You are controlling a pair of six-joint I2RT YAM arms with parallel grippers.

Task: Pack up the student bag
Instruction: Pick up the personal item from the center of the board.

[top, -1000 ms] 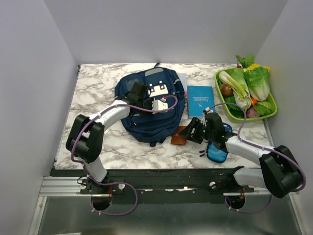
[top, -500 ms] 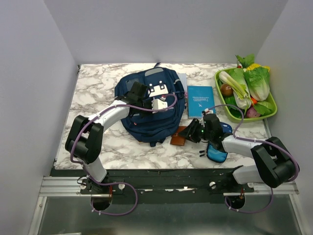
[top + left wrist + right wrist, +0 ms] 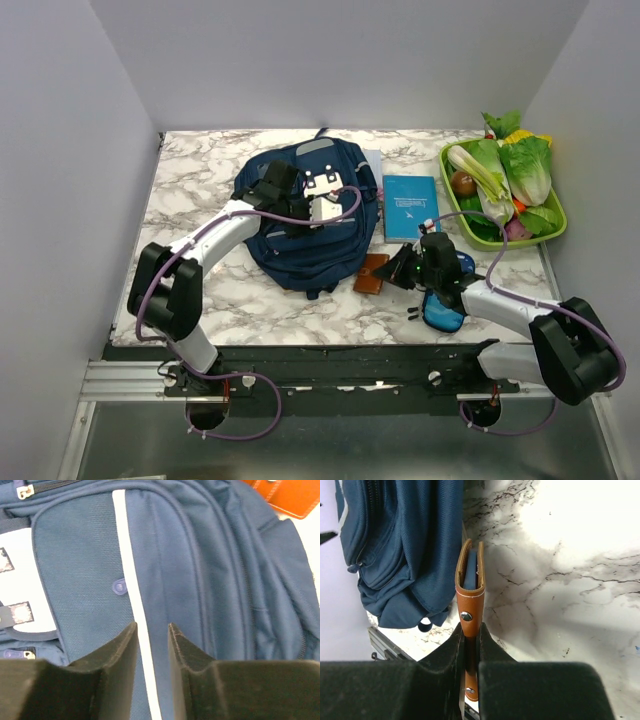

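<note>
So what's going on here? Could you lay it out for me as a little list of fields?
setting: marble table
bag: student bag, navy, lying mid-table
left arm: left gripper over the bag's front, fingers slightly apart, holding nothing
right arm: right gripper shut on a brown wallet beside the bag
also out: teal book, blue pouch
far right: green tray of vegetables

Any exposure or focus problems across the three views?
Top external: even, diffuse light, soft shadows, everything sharp. Left wrist: student bag weave is crisp, its white patch is clipped, the left tool is dark and slightly soft up close. Right wrist: marble table is blown out at upper right, the right tool is nearly black, the brown wallet is in focus.
</note>
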